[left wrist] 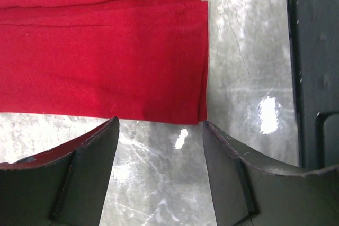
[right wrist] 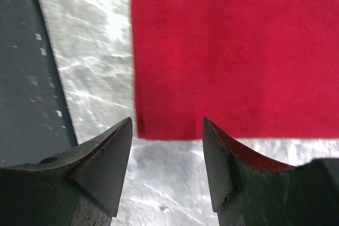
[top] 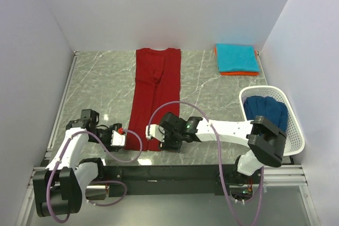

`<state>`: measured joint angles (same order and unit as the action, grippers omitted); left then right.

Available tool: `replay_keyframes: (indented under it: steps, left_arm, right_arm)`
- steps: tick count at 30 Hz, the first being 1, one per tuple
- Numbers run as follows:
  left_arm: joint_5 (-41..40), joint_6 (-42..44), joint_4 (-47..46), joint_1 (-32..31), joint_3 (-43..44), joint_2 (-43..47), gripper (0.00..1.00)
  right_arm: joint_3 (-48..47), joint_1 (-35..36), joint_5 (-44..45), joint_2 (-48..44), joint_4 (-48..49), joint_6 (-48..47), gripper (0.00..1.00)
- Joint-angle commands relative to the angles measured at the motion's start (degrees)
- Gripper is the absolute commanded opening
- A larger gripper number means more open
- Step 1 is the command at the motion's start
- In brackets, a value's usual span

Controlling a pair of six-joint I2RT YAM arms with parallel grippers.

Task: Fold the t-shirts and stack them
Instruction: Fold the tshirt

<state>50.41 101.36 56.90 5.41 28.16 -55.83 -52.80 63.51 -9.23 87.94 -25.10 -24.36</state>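
Dark red t-shirt (top: 156, 96), folded lengthwise into a narrow strip, runs from upper centre to lower centre of the top view on the marble-patterned table (top: 100, 78). The left gripper (left wrist: 160, 126) and right gripper (right wrist: 167, 125) flank its near hem at lower centre. Both have their jaws apart with nothing between them, and the cloth edge lies just beyond the fingertips. The teal t-shirt (top: 237, 57) lies folded on the orange t-shirt (top: 238, 73) at upper right; the navy t-shirt (top: 267, 110) sits in the white basket (top: 296, 130) at right. Judged step: seizing both hem corners for a crosswise fold. Done well, each gripper pinches every layer at its corner — then both lift level and together, landing the hem square on the collar end.
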Motion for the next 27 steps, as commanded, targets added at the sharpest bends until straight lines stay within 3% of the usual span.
replay_keyframes:
  steps: [1,10,20,23,27]
  left_arm:
    - [-0.6,6.5,1.2,-0.4,-0.2,0.1,0.69]
    - [-2.7,11.6,4.2,-2.2,-1.0,0.9,0.66]
    - [-4.8,0.3,-4.8,-12.3,-3.2,3.1,0.6]
    - [-4.9,-1.0,-5.7,-13.7,-2.5,1.8,0.58]
    - [-5.2,-0.9,-6.7,-15.0,-3.4,1.6,0.58]
  right_arm:
    - [0.5,1.6,0.1,2.5,2.1,-0.4,0.63]
    - [3.8,1.0,0.6,4.9,-1.3,-2.6,0.53]
    - [6.0,1.5,3.7,-0.4,-4.5,-6.1,0.47]
    - [6.9,2.0,5.6,-0.8,-5.1,-7.5,0.41]
    - [6.9,2.1,5.5,-5.0,-5.3,-7.4,0.42]
